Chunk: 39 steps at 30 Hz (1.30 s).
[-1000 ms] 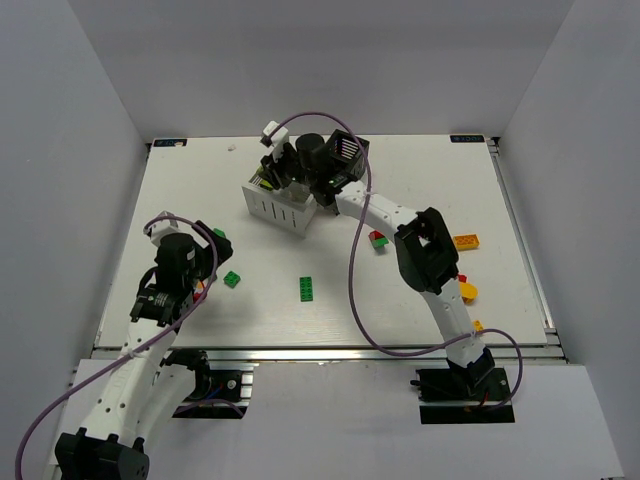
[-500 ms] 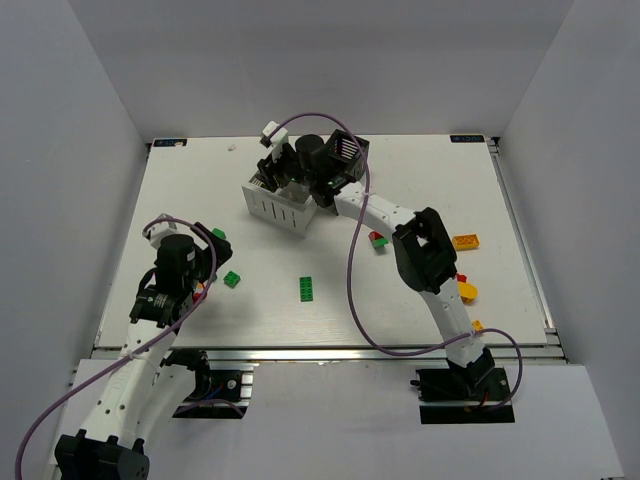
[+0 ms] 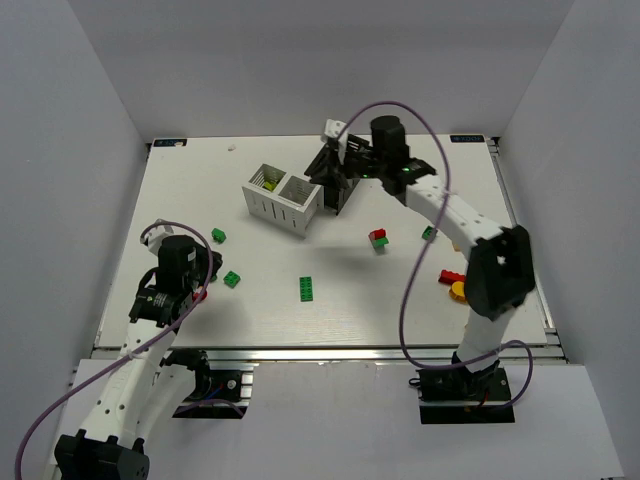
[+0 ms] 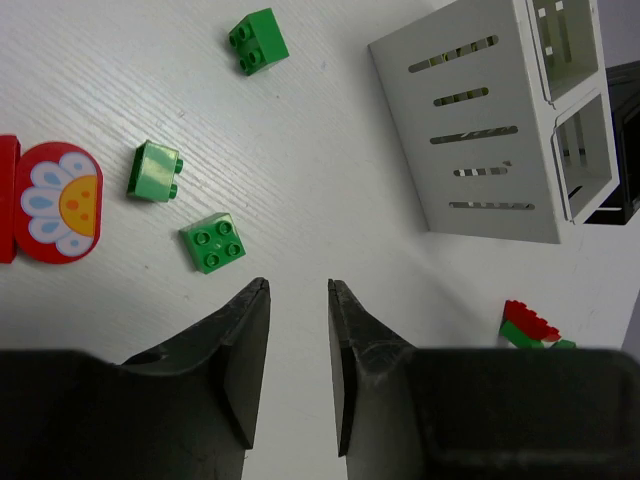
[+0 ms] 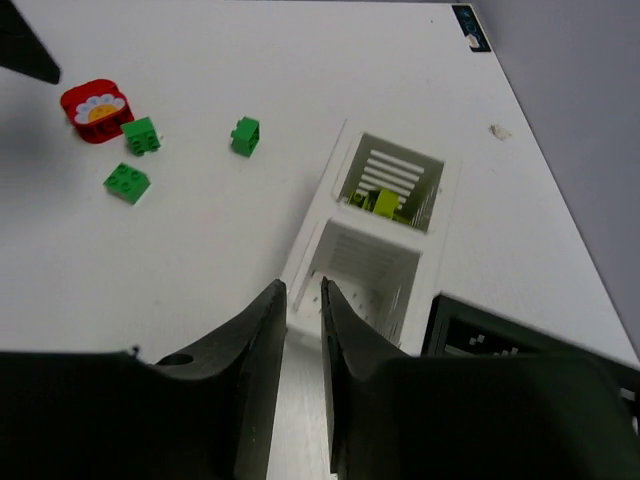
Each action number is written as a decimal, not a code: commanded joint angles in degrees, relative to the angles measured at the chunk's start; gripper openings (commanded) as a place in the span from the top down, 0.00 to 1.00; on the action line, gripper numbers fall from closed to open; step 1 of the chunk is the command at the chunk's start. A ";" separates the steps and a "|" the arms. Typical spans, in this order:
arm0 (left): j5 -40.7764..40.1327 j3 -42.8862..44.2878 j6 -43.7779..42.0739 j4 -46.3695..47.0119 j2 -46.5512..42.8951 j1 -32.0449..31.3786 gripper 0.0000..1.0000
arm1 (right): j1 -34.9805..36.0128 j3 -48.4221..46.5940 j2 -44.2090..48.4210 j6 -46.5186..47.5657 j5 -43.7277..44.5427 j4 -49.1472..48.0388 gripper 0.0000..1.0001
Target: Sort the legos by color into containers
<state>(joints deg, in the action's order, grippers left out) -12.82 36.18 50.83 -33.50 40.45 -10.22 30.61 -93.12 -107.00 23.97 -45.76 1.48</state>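
Observation:
The white container (image 3: 283,205) (image 4: 490,130) (image 5: 312,262) holds a lime lego (image 5: 385,202) in one compartment. The black container (image 3: 338,190) (image 5: 520,340) stands beside it, mostly under my right arm. My right gripper (image 3: 320,177) (image 5: 303,285) hovers at the white container's near compartment, jaws a narrow gap apart and empty. My left gripper (image 3: 198,278) (image 4: 298,285) hangs low over the table, also slightly open and empty. Three green legos (image 4: 213,243) (image 4: 155,172) (image 4: 258,40) lie just ahead of it. A red flower-print piece (image 4: 60,200) lies to their left.
More legos lie loose: a green one (image 3: 307,288) at centre, a red-and-green pair (image 3: 379,238), a green one (image 3: 428,233), and red (image 3: 450,277) and yellow (image 3: 458,291) ones at the right. The table's near edge runs just in front of both arm bases.
My right arm has swung right, from over the white container to over the black one, uncovering the legos at the right. The left arm has dipped slightly.

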 commanded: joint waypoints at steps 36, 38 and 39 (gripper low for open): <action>6.49 15.32 28.10 -24.87 33.82 24.80 0.02 | -12.06 27.46 15.51 -6.74 13.33 5.65 0.48; 7.54 13.31 28.54 -22.67 34.26 26.12 0.02 | -12.59 27.82 15.59 -7.18 13.15 5.21 0.48; 8.50 12.34 28.62 -21.71 34.78 26.65 0.02 | -12.77 27.91 15.59 -7.44 12.98 4.94 0.48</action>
<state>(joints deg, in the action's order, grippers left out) -5.08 49.74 77.58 -56.16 74.81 14.81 18.61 -64.82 -91.46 18.09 -31.27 9.30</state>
